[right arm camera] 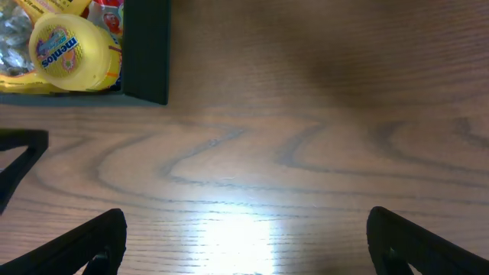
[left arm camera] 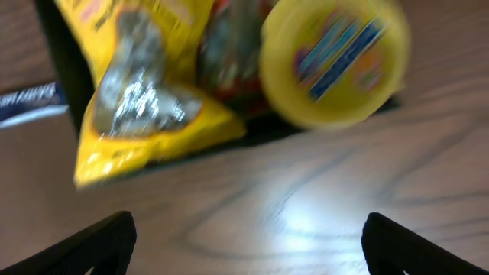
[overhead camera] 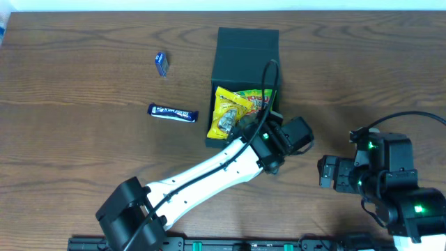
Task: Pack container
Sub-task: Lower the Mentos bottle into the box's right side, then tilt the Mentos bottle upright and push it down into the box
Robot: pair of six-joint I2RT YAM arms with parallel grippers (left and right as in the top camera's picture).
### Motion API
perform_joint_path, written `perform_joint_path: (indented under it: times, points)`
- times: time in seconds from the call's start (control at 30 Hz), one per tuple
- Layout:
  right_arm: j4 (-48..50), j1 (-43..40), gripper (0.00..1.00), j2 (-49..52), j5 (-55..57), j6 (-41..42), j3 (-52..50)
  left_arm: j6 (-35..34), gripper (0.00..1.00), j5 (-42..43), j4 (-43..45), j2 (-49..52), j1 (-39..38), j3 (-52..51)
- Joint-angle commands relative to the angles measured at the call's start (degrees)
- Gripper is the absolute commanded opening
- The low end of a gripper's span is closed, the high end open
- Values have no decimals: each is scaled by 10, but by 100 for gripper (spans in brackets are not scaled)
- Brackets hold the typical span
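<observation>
Inside container [overhead camera: 244, 49]: 3 pkts [overhead camera: 226, 115], 1 yellow tub [right arm camera: 69, 53].

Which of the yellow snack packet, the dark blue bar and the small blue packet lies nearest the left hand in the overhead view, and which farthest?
From the left hand, open at the container front:
1. yellow snack packet, in the container, right by the hand.
2. dark blue bar, on the table left of the container.
3. small blue packet, farther back and left.
</observation>
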Motion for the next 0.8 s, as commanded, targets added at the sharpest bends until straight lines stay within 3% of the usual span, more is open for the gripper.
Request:
perform_joint_path:
  times: [0.0,0.77]
  points:
    - [0,-5,99,-3,0,7,0,25,95,0,15,11,16,0]
    - [0,-5,99,-3,0,7,0,36,95,2,108,58,60,-1]
